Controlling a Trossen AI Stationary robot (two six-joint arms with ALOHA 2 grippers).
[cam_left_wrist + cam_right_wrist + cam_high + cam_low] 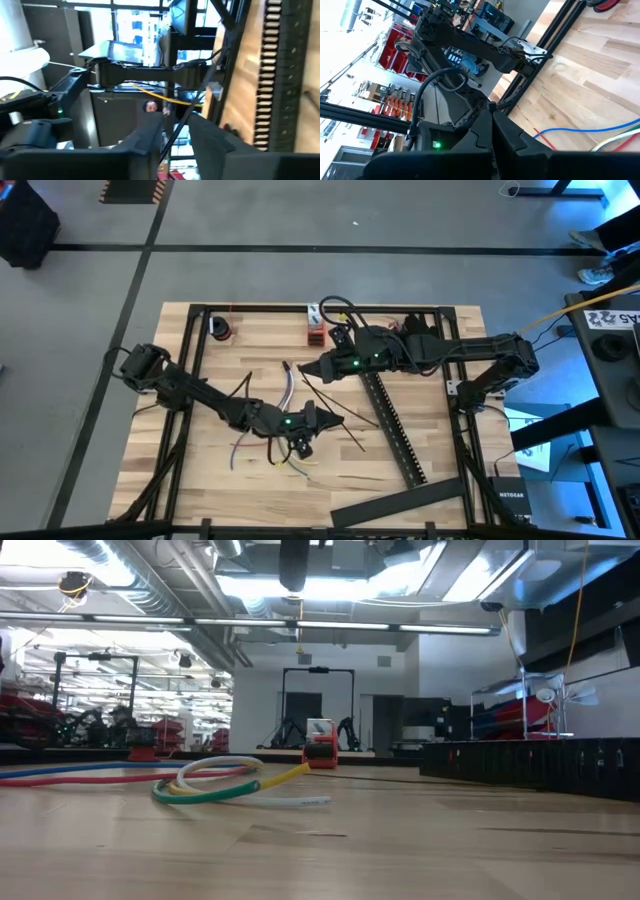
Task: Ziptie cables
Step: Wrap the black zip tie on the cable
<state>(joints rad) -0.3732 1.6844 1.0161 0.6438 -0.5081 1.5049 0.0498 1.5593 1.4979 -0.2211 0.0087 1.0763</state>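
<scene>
Low view, nearest: cables (205, 783) lie on the table (400, 500), coiled, long axis running left-right. Left gripper (318, 416) just beside them, fingers closing on a thin black strip (175, 135). Right gripper (310, 367) farther back; fingers shut. Slotted bar (395, 430) lies diagonally right. Red box (320, 755) at far edge.

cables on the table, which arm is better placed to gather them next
Probably the left. In the high view the left gripper hangs directly over the loose cables, some strands lying right beside it. The right gripper sits farther back, beside the long slotted bar, near only the bunch's far end.
</scene>
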